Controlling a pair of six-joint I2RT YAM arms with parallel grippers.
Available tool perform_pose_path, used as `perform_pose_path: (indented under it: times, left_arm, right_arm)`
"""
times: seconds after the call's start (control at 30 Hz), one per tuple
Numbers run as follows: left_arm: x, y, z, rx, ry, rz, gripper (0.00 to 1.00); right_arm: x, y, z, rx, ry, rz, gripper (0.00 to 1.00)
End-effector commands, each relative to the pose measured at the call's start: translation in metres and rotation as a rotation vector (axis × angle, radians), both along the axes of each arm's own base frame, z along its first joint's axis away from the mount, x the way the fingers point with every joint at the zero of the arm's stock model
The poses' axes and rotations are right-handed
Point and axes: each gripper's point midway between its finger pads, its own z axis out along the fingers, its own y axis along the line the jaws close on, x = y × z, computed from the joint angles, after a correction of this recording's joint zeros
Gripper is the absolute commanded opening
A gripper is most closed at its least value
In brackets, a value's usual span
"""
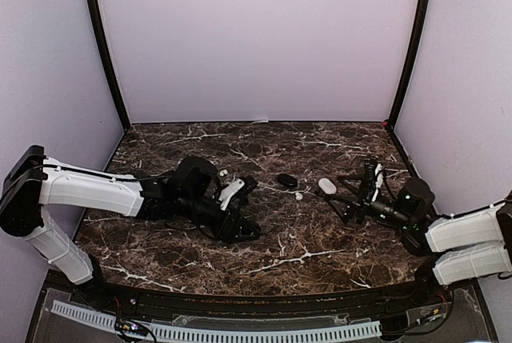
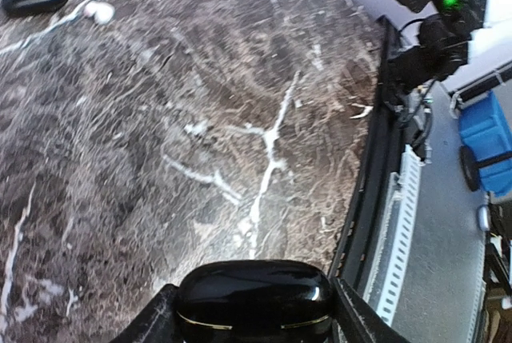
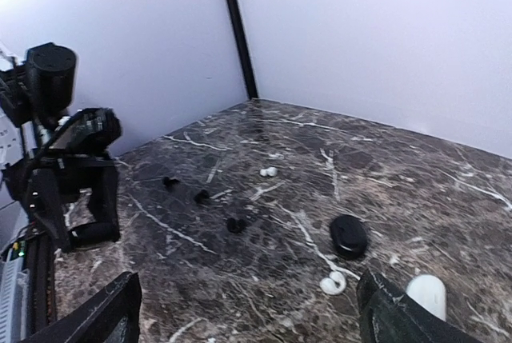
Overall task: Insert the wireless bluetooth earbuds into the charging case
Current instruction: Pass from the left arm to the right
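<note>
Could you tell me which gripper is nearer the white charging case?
Right. The right gripper sits just beside the white charging case; the left gripper is farther, beyond the loose black case.

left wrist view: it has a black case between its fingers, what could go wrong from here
1. The held black case sits in the left gripper with its lid looking shut. Buds cannot go in until it opens, and the glossy shell might slip.
2. The black earbuds are tiny and dark on the dark marble table, so they are easy to mispinch or flick away.
3. The open right gripper hangs near the white earbud and white case; a low sweep could knock them.
</note>
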Motion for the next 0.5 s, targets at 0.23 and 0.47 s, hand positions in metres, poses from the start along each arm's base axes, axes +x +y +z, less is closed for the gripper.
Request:
perform_pose_path:
  times: [0.23, 0.47]
  left_arm:
    - [-0.036, -0.016, 0.042, -0.271, 0.029, -0.378, 0.6]
    - [-0.046, -0.017, 0.047, -0.288, 0.059, -0.465, 0.6]
  right_arm:
    - [-0.082, 0.084, 0.008, -0.187, -0.463, 0.516, 0.83]
    - [-0.105, 0.123, -0.012, -0.35, -0.733, 0.644, 0.82]
